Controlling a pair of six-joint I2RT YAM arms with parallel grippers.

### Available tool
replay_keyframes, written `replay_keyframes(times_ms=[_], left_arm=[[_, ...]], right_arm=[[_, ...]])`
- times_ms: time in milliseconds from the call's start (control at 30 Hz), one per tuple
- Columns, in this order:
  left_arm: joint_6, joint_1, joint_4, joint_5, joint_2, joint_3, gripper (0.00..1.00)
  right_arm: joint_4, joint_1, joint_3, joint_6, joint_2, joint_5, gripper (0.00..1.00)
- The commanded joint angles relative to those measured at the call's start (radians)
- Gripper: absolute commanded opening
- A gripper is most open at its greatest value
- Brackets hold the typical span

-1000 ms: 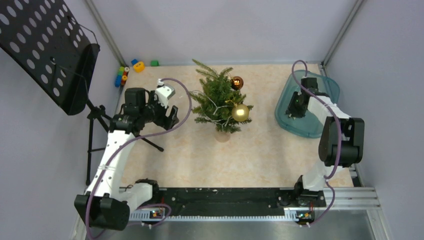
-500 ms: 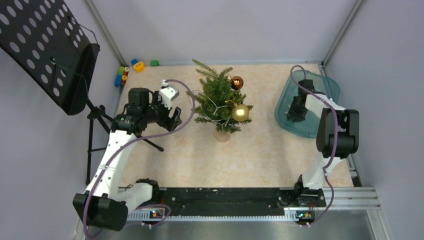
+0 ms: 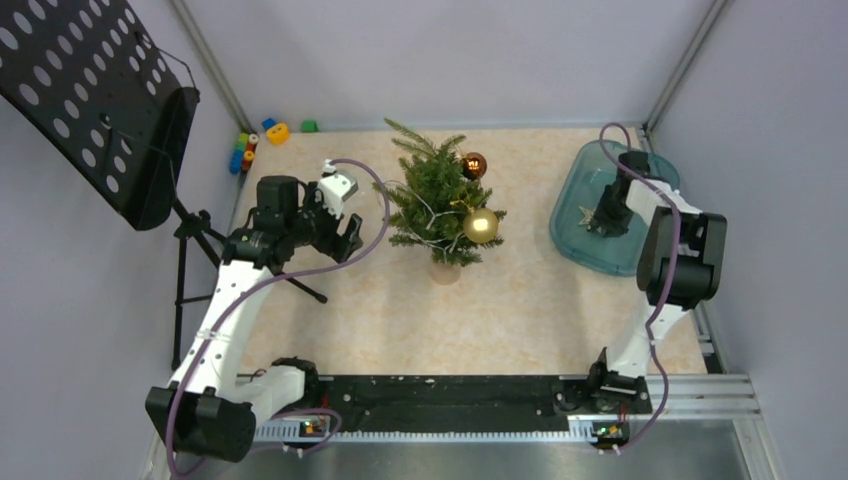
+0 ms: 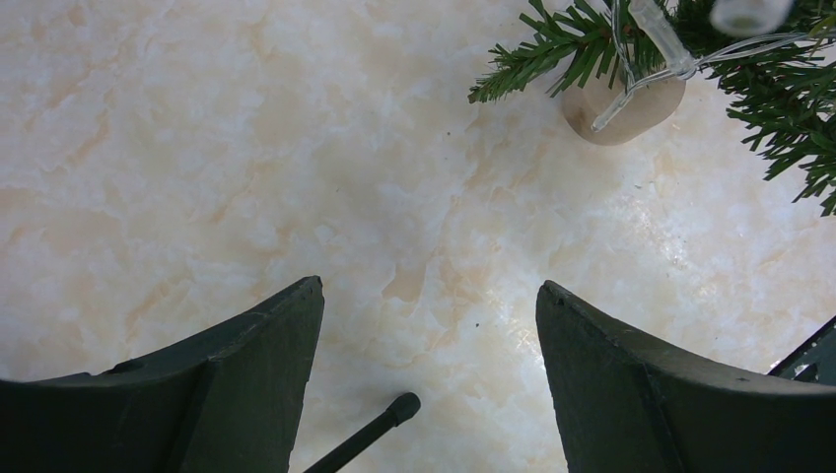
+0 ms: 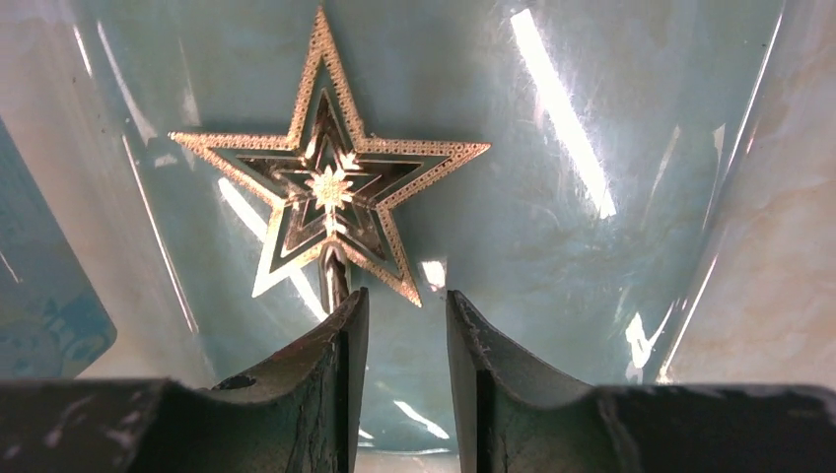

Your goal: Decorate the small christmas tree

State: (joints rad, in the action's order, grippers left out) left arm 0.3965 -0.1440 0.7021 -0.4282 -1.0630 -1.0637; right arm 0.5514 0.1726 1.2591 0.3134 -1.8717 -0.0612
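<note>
The beige marbled worktop is walled at the back and on both sides. Its widest bare stretch lies on the near side of the small christmas tree, between the two arms. A black perforated music stand is set well to the left of the tree, beyond the worktop's left edge, with one tripod foot reaching onto the surface.

The left arm is held left of the tree. The left jaws are spread wide and empty over bare worktop, and the tree's round wooden base is seen just ahead of them. The right arm is bent over a clear teal tray lying right of the tree, close to the right edge.

The tree stands upright near the back, about midway across. A gold ball and a dark red ball hang on its right side.

A gold star lies flat in the tray. The right jaws are narrowly apart just short of it, with nothing between them. Small coloured blocks are gathered in the corner left of and behind the tree.
</note>
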Motion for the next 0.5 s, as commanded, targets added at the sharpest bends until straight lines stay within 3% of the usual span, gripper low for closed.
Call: replay_keyframes(times_ms=[0, 167, 467], left_arm=[[0.015, -0.002, -0.039, 0.003, 0.010, -0.001, 0.84], [0.014, -0.003, -0.042, 0.000, 0.005, -0.002, 0.83], [0.016, -0.002, -0.039, 0.002, 0.007, 0.000, 0.83]], right_arm=[[0.052, -0.005, 0.067, -0.067, 0.025, 0.016, 0.35], [0.047, -0.050, 0.034, -0.040, 0.094, 0.023, 0.39], [0.089, -0.062, 0.104, -0.002, -0.009, -0.076, 0.36]])
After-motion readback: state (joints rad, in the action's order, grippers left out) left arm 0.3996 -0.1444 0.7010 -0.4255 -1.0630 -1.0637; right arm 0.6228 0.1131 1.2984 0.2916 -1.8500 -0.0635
